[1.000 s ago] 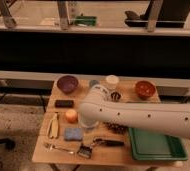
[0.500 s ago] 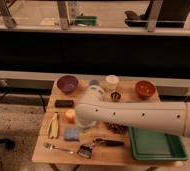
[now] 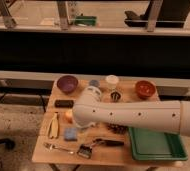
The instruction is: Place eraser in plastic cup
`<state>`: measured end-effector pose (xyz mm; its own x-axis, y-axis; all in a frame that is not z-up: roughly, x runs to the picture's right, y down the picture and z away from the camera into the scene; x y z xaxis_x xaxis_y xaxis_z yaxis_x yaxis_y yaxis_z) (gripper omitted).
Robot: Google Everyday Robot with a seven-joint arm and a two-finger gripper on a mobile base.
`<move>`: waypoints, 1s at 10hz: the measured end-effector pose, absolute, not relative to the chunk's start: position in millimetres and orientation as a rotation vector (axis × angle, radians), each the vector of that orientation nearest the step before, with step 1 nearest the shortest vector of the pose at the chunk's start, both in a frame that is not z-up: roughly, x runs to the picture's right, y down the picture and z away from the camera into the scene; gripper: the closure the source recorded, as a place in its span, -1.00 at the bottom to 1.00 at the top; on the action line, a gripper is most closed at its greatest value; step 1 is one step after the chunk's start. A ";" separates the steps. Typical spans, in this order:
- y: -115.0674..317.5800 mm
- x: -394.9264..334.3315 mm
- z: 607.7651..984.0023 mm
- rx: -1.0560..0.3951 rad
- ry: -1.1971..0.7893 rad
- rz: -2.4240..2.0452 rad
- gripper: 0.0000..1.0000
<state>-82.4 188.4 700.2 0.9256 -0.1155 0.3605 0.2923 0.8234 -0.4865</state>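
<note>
The eraser (image 3: 64, 103) is a small flat black block lying flat at about 10 o'clock on the wooden table (image 3: 43, 150), just below the purple bowl (image 3: 67, 83) and not touching anything. The white arm (image 3: 138, 116) reaches in from 3 o'clock. The gripper (image 3: 80, 123) at its rounded end sits left of the table's centre, over the orange fruit (image 3: 68, 115) and just 4 o'clock of the eraser. Honestly can't tell whether the pincer is open or closed, since the arm's bulk covers it.

My guess is the white cup (image 3: 112, 81) at 12 o'clock is the plastic cup. There's also a bluish cup (image 3: 93, 83) right next to it, so I'm not 100% sure.

On handling, the eraser looks light, stiff and a bit grippy, so nothing fragile. The tricky part is how low it sits, so the pincer has to come nearly down to the tabletop. I'd pinch it across the short width, at the middle of its length, so it doesn't swivel. The cup is probably light too and could tip if bumped. The blue sponge (image 3: 70, 133) at 7 o'clock isn't the target.
</note>
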 end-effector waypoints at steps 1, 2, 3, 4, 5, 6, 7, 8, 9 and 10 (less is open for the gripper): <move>183.7 -95.4 700.1 -0.563 -0.337 -0.238 -0.60; 177.6 -108.7 699.6 -0.557 -0.348 -0.254 -0.60; 171.7 -123.2 699.2 -0.553 -0.361 -0.271 -0.60; 168.0 -134.4 699.3 -0.551 -0.377 -0.287 -0.60; 163.5 -140.5 700.9 -0.549 -0.385 -0.300 -0.60; 160.1 -149.0 702.0 -0.545 -0.395 -0.313 -0.60; 155.1 -163.7 703.7 -0.539 -0.413 -0.336 -0.60; 151.1 -167.4 706.9 -0.534 -0.417 -0.344 -0.60; 146.4 -171.5 711.2 -0.529 -0.421 -0.351 -0.60; 138.5 -177.9 719.4 -0.524 -0.429 -0.358 -0.60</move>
<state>-177.9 138.5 719.4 0.8511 -0.2174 0.4779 0.4314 0.8083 -0.4007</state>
